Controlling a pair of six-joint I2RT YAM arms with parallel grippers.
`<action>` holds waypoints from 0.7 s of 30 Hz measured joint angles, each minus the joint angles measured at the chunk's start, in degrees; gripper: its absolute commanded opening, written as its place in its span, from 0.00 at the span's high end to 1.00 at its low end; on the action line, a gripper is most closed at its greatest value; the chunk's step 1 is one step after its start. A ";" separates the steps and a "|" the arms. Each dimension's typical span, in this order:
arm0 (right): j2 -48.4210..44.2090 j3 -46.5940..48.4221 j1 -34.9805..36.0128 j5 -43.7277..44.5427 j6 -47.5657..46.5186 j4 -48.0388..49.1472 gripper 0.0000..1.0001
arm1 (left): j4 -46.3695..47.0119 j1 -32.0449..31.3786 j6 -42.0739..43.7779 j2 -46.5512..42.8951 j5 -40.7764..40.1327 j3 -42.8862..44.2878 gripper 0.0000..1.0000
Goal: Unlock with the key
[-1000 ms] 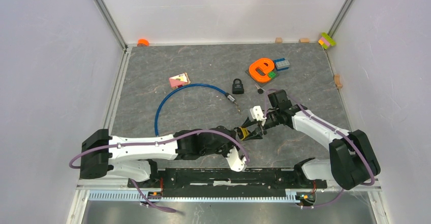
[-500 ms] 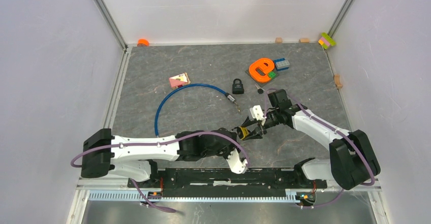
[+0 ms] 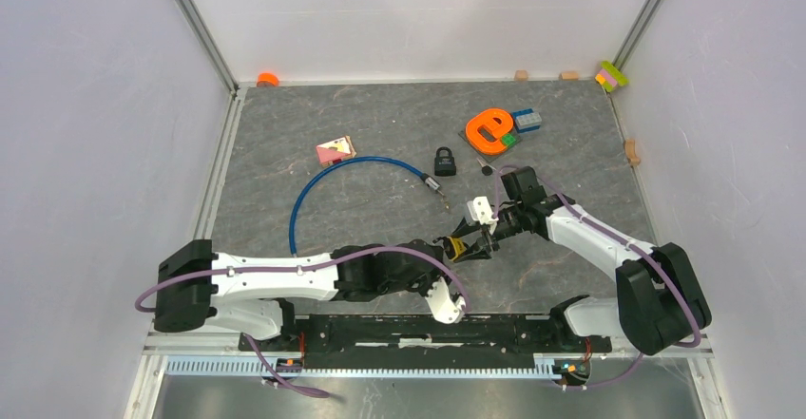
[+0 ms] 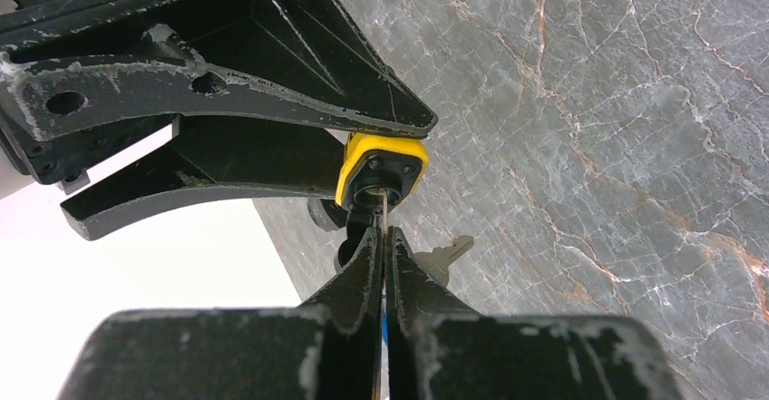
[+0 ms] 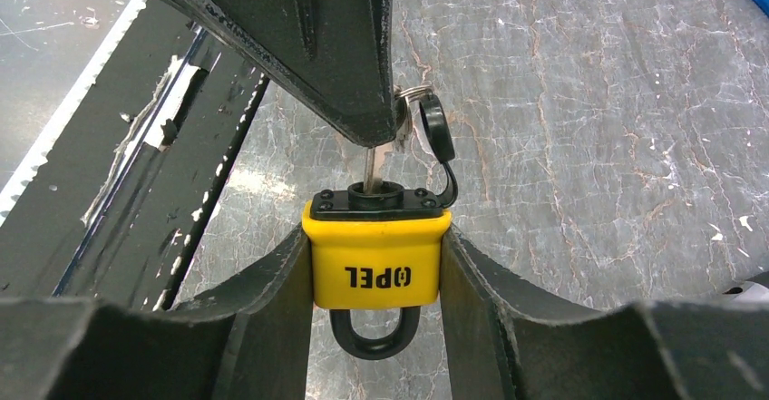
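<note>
**Key seated in the yellow padlock, held between two grippers**

From the left, we first note a blue cable [image 3: 309, 191] curved on the worktop [image 3: 380, 124]. Next comes the left gripper [image 4: 382, 241], its fingers pressed together on the key [image 5: 371, 159], whose blade sits in the keyway of the yellow padlock [image 5: 376, 259]. The yellow padlock is held clear of the worktop, toward the middle of its near edge. We then meet the right gripper [image 5: 376, 237], pinching the lock body by its two sides, shackle toward the wrist. An orange letter [image 3: 489, 129] lies toward the far right corner.
</note>
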 measured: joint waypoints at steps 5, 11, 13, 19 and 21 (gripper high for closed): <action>0.00 0.00 0.00 0.00 0.04 -0.02 1.00 | 0.33 0.00 0.00 0.04 -0.26 0.00 0.98; 0.00 0.00 0.00 0.00 0.20 0.00 1.00 | 0.52 -0.24 0.02 0.11 -0.33 0.00 0.98; 0.00 0.00 0.00 0.00 0.22 -0.02 1.00 | 0.70 -0.33 0.04 0.31 -0.35 0.00 0.98; 0.00 0.00 -0.07 0.04 0.24 -0.22 1.00 | 1.20 -0.68 0.09 0.85 -0.96 0.00 0.98; 0.00 0.00 -0.11 0.02 0.33 -0.22 1.00 | 1.31 -0.79 0.17 0.90 -1.29 0.00 0.98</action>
